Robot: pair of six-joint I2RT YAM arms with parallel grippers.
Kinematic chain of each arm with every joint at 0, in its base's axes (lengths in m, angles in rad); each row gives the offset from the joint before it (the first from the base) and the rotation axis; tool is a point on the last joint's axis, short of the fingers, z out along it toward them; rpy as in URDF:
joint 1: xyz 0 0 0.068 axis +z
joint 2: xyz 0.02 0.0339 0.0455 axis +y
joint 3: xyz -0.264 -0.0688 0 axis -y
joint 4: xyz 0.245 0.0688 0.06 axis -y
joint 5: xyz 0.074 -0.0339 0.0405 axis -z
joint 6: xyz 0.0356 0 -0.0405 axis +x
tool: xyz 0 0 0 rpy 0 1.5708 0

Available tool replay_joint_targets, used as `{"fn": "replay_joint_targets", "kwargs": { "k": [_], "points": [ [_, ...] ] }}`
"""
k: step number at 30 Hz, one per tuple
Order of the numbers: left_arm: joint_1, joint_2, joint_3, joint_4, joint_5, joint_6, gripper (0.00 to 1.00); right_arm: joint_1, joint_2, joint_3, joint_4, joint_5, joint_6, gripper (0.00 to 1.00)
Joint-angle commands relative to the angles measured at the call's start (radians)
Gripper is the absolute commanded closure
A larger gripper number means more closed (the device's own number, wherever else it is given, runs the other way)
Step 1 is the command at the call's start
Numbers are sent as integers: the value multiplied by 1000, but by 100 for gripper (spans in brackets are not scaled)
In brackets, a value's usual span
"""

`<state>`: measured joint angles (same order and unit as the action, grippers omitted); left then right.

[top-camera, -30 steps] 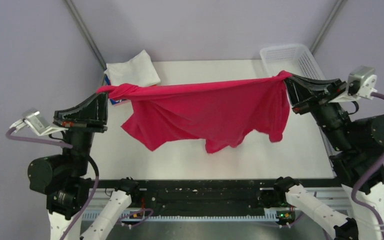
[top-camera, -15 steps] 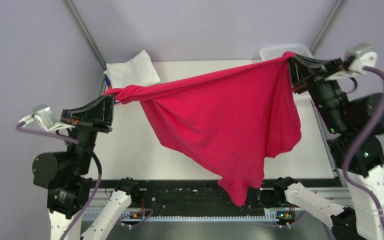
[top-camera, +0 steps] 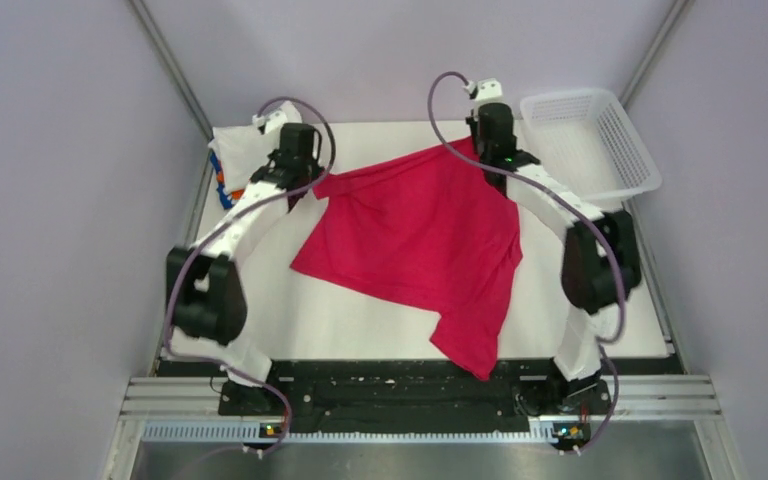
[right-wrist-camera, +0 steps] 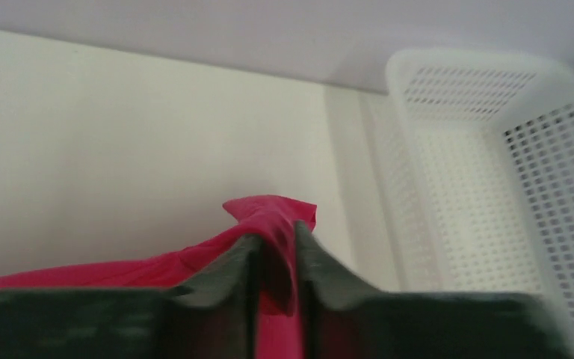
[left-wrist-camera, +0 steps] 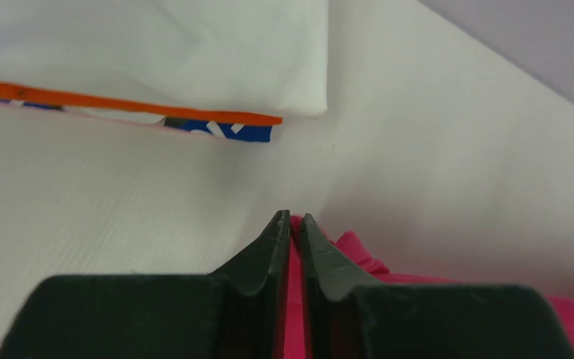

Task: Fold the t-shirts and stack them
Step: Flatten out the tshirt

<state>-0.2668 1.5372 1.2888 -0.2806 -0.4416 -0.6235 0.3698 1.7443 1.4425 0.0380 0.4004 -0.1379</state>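
Left pincer [left-wrist-camera: 294, 218]: narrow, pinching crimson t-shirt [top-camera: 410, 240] | right pincer [right-wrist-camera: 275, 238]: clamped on it | folded t-shirts [top-camera: 235, 150]: half-hidden by left arm [top-camera: 250, 200]

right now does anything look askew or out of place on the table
The crimson t-shirt lies skewed and wrinkled instead of flat, and one tail hangs past the near edge of the table onto the black rail. The folded stack and the basket look in order.
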Motion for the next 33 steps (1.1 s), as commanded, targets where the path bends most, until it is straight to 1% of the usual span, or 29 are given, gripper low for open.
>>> {"fn": "replay_joint_targets", "kwargs": {
  "k": [1,3,4,5,6,9,12,16,19,21,22,24,27,31,33],
  "points": [
    [48,281,305,-35,80,-8,70,-33,292,302,71,101,-8,65],
    [49,374,418,-82,113,-3,34,-33,412,428,-3,134,-8,42],
    [49,400,449,-103,116,-7,17,-32,426,454,-21,133,-4,23],
    [49,400,452,-102,123,-6,3,-32,421,450,-20,117,-4,5],
    [49,387,436,-88,133,-5,1,-32,402,427,-7,96,-1,2],
    [48,315,309,-7,182,3,1,-33,307,315,30,44,45,1],
    [49,220,189,2,220,-11,1,-33,184,185,11,-47,123,1],
    [49,63,-22,54,292,-22,1,-33,-11,-49,-11,-169,317,1],
    [47,-15,-163,120,413,-27,1,-32,-156,-253,-35,-286,469,1],
    [47,-20,-230,141,505,-46,1,-29,-223,-370,-36,-389,550,1],
    [47,-5,-251,139,542,-57,1,-21,-248,-421,-36,-416,588,1],
    [47,37,-267,122,597,-71,1,-10,-283,-501,-70,-438,641,1],
    [47,107,-269,109,654,-81,1,12,-301,-561,-132,-422,663,1],
    [50,155,-284,131,623,-90,1,29,-288,-642,-120,-411,693,1],
    [53,175,-275,132,606,-91,1,30,-255,-650,-107,-390,694,1]
  ]
}}
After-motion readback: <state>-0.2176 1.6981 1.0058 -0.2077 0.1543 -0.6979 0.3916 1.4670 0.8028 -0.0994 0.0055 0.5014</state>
